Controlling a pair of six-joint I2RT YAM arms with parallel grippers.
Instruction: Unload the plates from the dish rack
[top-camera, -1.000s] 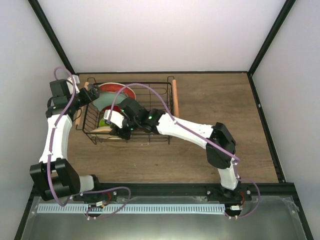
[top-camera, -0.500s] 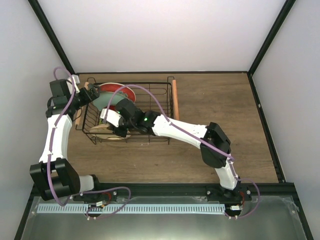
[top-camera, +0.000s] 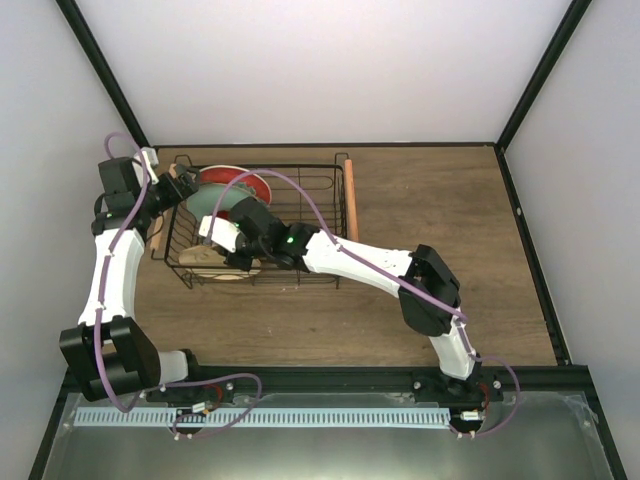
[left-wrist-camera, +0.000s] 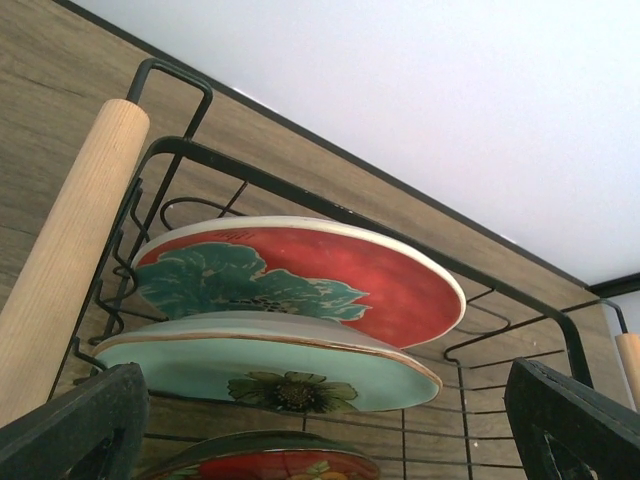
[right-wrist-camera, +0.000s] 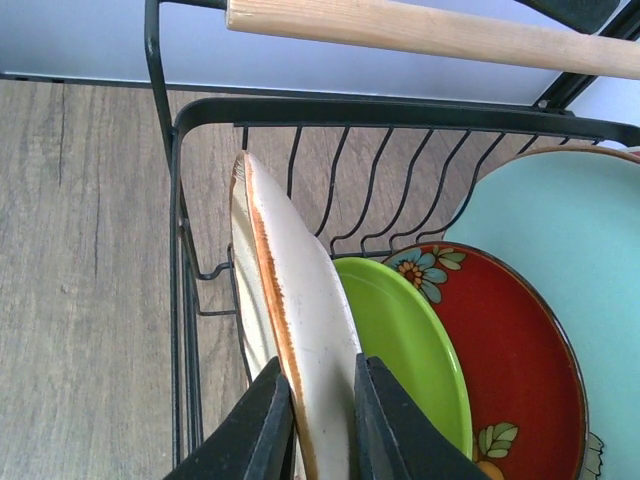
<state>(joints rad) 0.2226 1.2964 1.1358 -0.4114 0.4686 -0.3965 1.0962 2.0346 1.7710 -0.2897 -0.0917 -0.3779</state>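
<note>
1. Six plates (top-camera: 240, 185) are counted: two cream plates (right-wrist-camera: 300, 330), one lime green plate (right-wrist-camera: 400, 330), one small red patterned plate (right-wrist-camera: 500, 350), one mint green plate (right-wrist-camera: 560, 230), one red-rimmed floral plate (left-wrist-camera: 300, 280).
2. One dish rack (right-wrist-camera: 400, 110) is counted, with two wooden handles (top-camera: 350, 195).
3. Two arms are counted, the left arm (top-camera: 112, 270) and the right arm (top-camera: 370, 265).
4. Two tools are counted, the left tool (left-wrist-camera: 320, 420) and the right tool (right-wrist-camera: 322, 420).
5. One table (top-camera: 430, 200) is counted.

Left arm (top-camera: 110, 268) and right arm (top-camera: 355, 262): smooth white shells on the long links, chunky black housings at every joint, black mounts at the bases (top-camera: 458, 385). A purple cable (top-camera: 300, 185) runs the length of each arm in loose loops, and a small green light (top-camera: 290, 238) shows on the right arm's black forward housing, with a white block beyond it. Fingers (left-wrist-camera: 75, 430) of the left gripper (left-wrist-camera: 320, 435) are matt black, broad and blunt with moulded edges; fingers (right-wrist-camera: 262, 430) of the right gripper (right-wrist-camera: 322, 420) are black too, narrower, with angular tips
</note>
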